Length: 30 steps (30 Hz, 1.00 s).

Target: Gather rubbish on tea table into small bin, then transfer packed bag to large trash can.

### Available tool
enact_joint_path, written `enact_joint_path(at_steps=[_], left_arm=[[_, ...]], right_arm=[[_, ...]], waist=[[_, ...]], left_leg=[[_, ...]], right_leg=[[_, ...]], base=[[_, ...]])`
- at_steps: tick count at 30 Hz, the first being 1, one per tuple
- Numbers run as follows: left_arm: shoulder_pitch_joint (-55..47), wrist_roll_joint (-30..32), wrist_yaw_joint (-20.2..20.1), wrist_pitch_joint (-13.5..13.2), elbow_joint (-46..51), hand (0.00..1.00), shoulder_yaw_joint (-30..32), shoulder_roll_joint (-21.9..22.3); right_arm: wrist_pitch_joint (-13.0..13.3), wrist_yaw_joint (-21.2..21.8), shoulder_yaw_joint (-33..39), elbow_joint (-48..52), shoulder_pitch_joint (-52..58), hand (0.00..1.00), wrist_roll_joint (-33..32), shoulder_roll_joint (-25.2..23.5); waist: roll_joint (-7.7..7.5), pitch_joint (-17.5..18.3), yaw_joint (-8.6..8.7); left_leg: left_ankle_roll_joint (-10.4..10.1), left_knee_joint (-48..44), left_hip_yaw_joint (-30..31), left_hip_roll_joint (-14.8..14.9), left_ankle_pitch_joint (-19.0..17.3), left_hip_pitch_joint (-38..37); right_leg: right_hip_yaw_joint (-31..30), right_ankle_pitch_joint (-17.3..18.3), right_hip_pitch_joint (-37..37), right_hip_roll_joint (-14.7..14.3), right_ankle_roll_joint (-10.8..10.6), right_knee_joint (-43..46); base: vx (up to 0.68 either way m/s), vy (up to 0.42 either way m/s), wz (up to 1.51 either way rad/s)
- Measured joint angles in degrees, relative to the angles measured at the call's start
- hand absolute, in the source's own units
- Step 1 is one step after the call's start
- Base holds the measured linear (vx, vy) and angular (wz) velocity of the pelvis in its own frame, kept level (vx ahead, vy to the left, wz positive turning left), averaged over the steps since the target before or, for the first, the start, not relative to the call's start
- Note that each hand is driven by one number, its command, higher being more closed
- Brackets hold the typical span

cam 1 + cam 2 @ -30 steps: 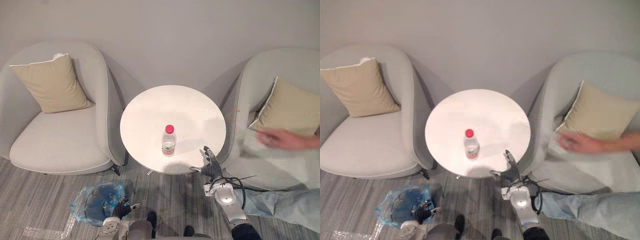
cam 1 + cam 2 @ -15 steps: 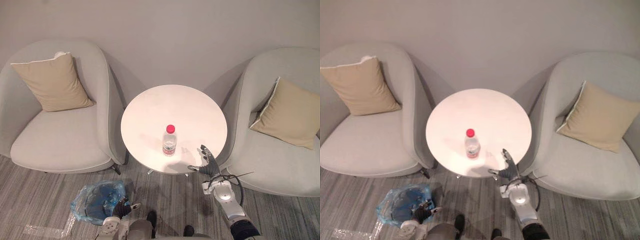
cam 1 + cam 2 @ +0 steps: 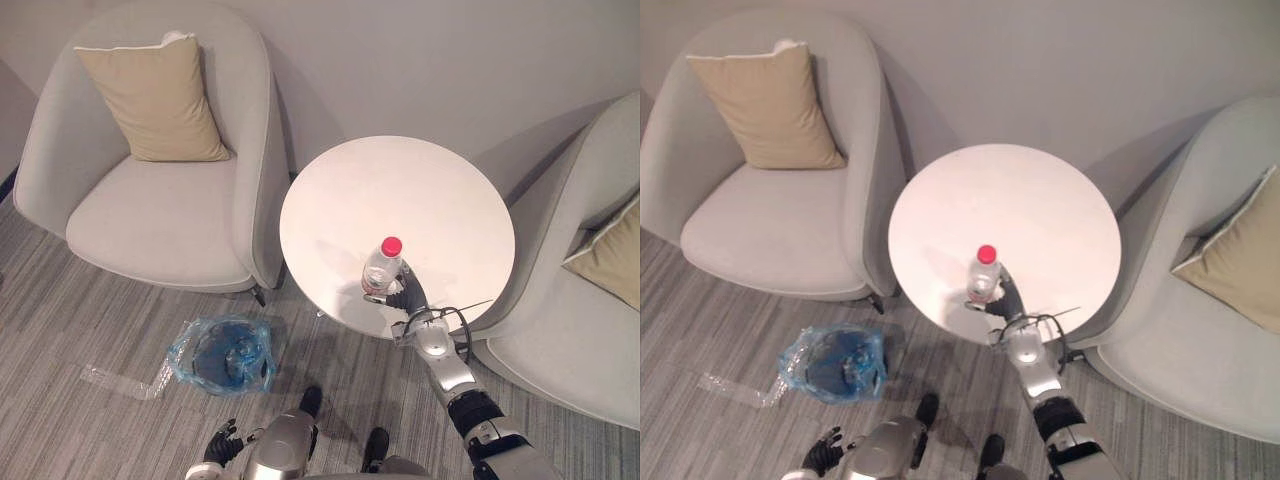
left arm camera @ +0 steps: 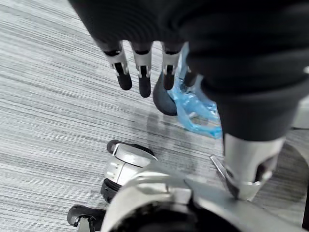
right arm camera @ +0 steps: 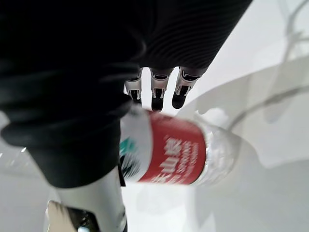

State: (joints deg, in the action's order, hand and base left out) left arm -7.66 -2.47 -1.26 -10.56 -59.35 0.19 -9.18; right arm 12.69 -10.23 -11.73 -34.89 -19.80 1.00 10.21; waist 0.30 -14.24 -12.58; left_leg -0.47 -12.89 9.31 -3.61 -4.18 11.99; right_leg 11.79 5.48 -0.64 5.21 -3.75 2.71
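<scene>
Two pale grey armchairs (image 3: 160,215) flank the round white tea table (image 3: 420,190), each with a tan cushion (image 3: 150,100); on the grey carpet below the table's near-left edge stands the small bin (image 3: 222,352), lined with a crumpled blue bag; the one piece of rubbish, a clear water bottle (image 3: 381,270) with a red cap, stands upright just inside the table's near edge; the right hand (image 3: 405,297) is at the bottle's near side, touching or all but touching it; the left hand (image 4: 143,72) hangs low over the carpet, holding nothing, its fingers straight and slightly apart. The step in hand looks like the grasp of the bottle, with gathering barely begun; the next move calls for fingers and thumb to curl firmly round the body, then a lift clear of the rim and a carry down and left to the bin. The right wrist view adds what the eye views cannot: the red label lies close across the palm, the fingers reach straight past it side by side, not yet wrapped; the eye views alone place bottle against bin, well apart.
</scene>
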Motion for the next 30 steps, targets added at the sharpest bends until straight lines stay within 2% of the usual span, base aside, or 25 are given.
enact_joint_path(at_steps=[1, 2, 8, 12, 14, 16, 20, 23, 25, 27, 30], left_arm=[[0.0, -0.1, 0.0, -0.2, 0.1, 0.00, 0.0, 0.0], [0.0, -0.2, 0.0, -0.3, 0.1, 0.00, 0.0, 0.0], [-0.2, -1.7, 0.1, -0.3, 0.1, 0.00, -0.1, 0.4], [-0.3, -2.2, 0.1, -0.4, 0.2, 0.00, -0.1, 0.5], [-0.7, -2.2, 0.1, -0.4, 0.2, 0.00, -0.1, 0.6], [-1.3, -2.2, 0.2, -0.3, 0.1, 0.00, 0.0, 0.7], [-1.6, -2.1, 0.9, -0.3, 0.1, 0.00, -0.1, 0.7], [-2.1, -2.1, 1.0, -0.3, 0.1, 0.00, 0.1, 0.7], [-2.7, -2.1, 1.0, -0.1, -0.2, 0.00, 0.5, 0.7], [-2.7, -2.0, 1.0, 0.0, -1.2, 0.00, 0.3, 0.2], [-2.6, -2.1, 1.0, 0.1, -2.3, 0.00, -1.1, -0.5]], right_arm=[[0.0, -0.3, 0.0, -0.1, -1.2, 0.00, -0.1, 0.0], [0.0, -1.2, 0.1, -0.1, -2.0, 1.00, -1.1, 0.0], [-0.2, -4.3, 0.4, -0.3, -5.0, 1.00, -2.3, -0.7], [-0.2, -4.4, 0.5, -0.3, -5.4, 1.00, -3.5, -0.8], [-0.2, -4.4, 0.5, -0.3, -5.4, 1.00, -3.8, -1.2], [0.0, -4.1, 0.6, 4.0, -3.0, 1.00, -3.8, -0.9], [0.1, -3.1, 0.9, 6.7, -0.5, 1.00, -3.7, -0.7], [0.6, -0.8, 1.9, 20.5, 11.3, 1.00, -3.3, -0.8], [1.5, 1.5, 2.2, 25.9, 17.1, 1.00, -3.2, -1.0], [1.9, 2.8, 2.5, 27.9, 20.3, 1.00, -3.1, -1.1], [1.9, 3.5, 2.6, 28.2, 23.9, 1.00, -1.3, -1.2]], waist=[[0.10, -0.6, 0.00], [0.10, -0.6, -0.01], [0.05, -0.9, -1.07], [0.03, -0.9, -2.20], [0.02, -0.9, -2.22], [0.02, -1.9, -2.04], [0.02, -1.9, -1.21], [-0.08, -1.8, -0.33], [-0.22, -1.6, 0.61], [-0.22, -1.5, 2.14], [0.00, -0.5, 3.36]], left_leg=[[0.0, 0.0, 0.1, -0.1, 0.0, 0.2], [-0.1, -0.1, 0.5, -0.1, 0.1, 1.0], [-0.1, -0.1, 1.8, -0.4, 0.3, 1.9], [-0.2, 0.3, 2.2, -0.4, 0.4, 1.8], [-0.1, 0.9, 2.2, -0.4, 0.6, 1.3], [-0.1, 3.7, 1.2, -0.3, 1.6, -1.2], [-0.1, 4.0, 0.7, -0.2, 1.8, -1.7], [0.0, 4.9, 0.2, -0.2, 1.8, -3.4], [0.1, 5.8, -1.0, -0.1, 1.8, -4.8], [0.1, 5.9, -1.7, 0.0, 1.8, -5.7], [0.2, 5.7, -2.5, 0.3, 1.7, -6.4]], right_leg=[[0.0, 0.0, 0.2, 0.0, 0.0, 0.1], [0.3, 0.0, 0.6, -0.1, 0.0, 0.1], [1.6, 0.0, 0.6, -0.1, 0.0, -0.2], [1.9, 0.0, 0.5, -0.1, 0.0, -0.2], [1.8, 0.0, 0.4, 0.0, 0.0, -0.2], [0.5, 0.0, -0.4, 0.3, 0.0, -0.2], [-0.1, 0.0, -0.5, 0.4, 0.0, -0.1], [-0.6, 0.0, -1.2, 0.6, 0.0, -0.1], [-1.8, 0.0, -1.6, 0.7, 0.0, 0.0], [-2.7, -0.1, -2.4, 0.8, -0.1, 0.0], [-3.6, -0.1, -2.2, 0.8, -0.1, 1.3]], base=[[-0.05, 0.007, 0.04], [-0.02, 0.001, 0.11], [0.02, -0.006, 0.14], [0.02, 0.000, 0.06], [-0.01, 0.014, -0.05], [-0.04, 0.034, -0.19], [-0.03, 0.015, -0.09], [0.00, 0.011, -0.07], [0.02, 0.020, -0.29], [0.01, 0.022, -0.27], [-0.04, 0.015, -0.17]])
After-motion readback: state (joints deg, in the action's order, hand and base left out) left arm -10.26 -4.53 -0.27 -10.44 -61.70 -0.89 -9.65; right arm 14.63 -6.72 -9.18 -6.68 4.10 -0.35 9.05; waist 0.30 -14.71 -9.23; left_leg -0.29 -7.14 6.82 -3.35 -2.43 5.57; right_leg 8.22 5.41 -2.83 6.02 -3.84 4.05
